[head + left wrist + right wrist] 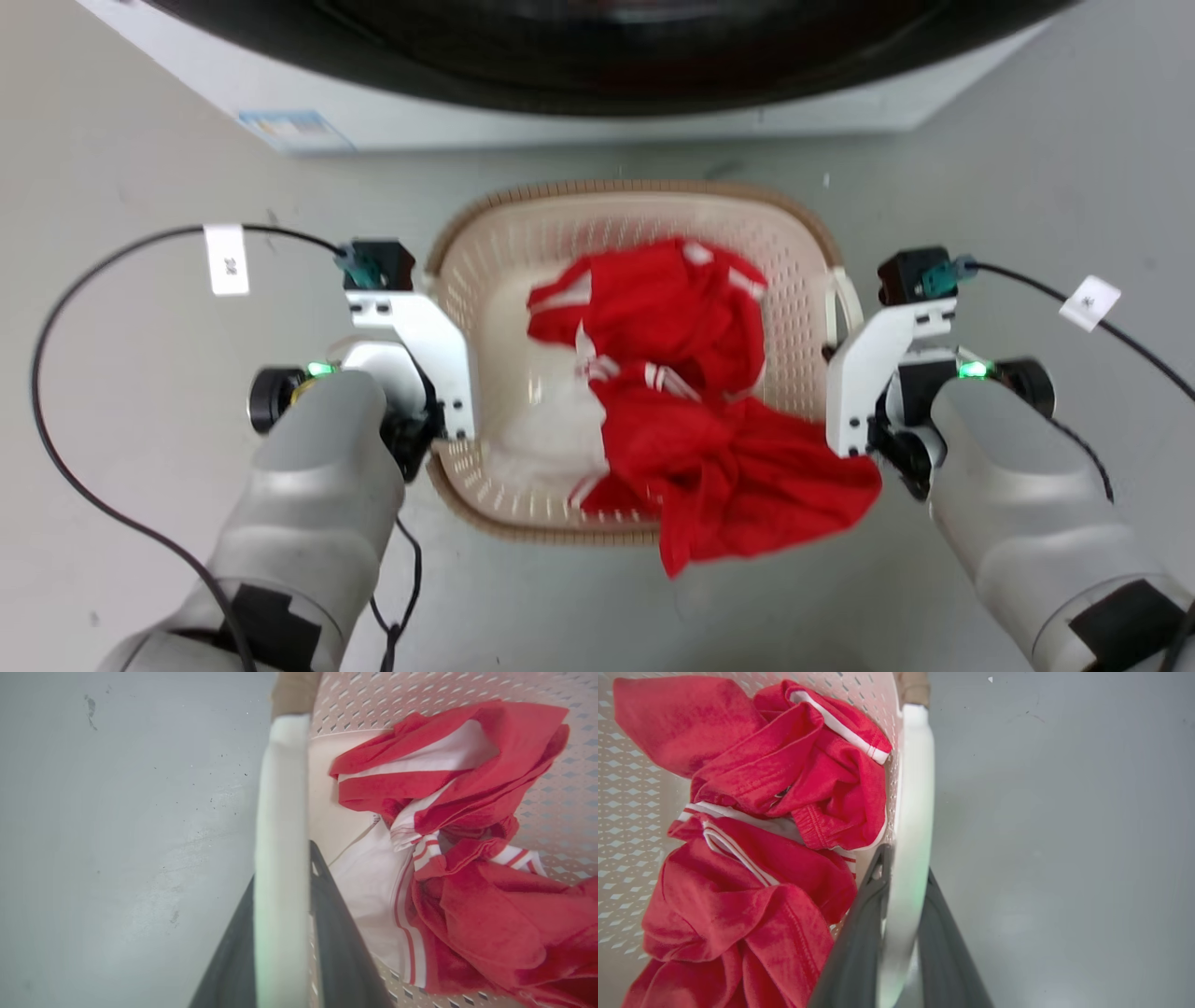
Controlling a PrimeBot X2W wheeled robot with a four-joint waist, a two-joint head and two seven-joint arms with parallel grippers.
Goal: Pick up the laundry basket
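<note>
— Starting at the left, what can't you make out?

— From the head camera, the left pincer point(282, 863) is tucked under its own white bracket, so the fingers are hidden. The wrist camera settles it. The two dark fingers are drawn in tight, one on each side of the left handle point(280, 788), gripping it.

— And the laundry basket point(635, 191) itself?

— It sits between the two arms, over the grey floor point(112, 140) and just in front of the washing machine point(597, 103), whose top is cut off by the frame. Its mouth faces up. The longer axis seems to run left to right, handle to handle, along the machine's front, though the steep downward look makes that hard to judge. I cannot tell whether its base touches the floor.

— Anything covering it?

— Red and white clothes point(691, 373) are heaped inside and spill over the near right corner, hiding that stretch of brown rim.

— The right side?

— The right pincer point(905, 863) is likewise narrowed onto the right handle point(915, 765), one finger inside the perforated wall and one outside. Close to the lens, the handle is blurred.
</note>
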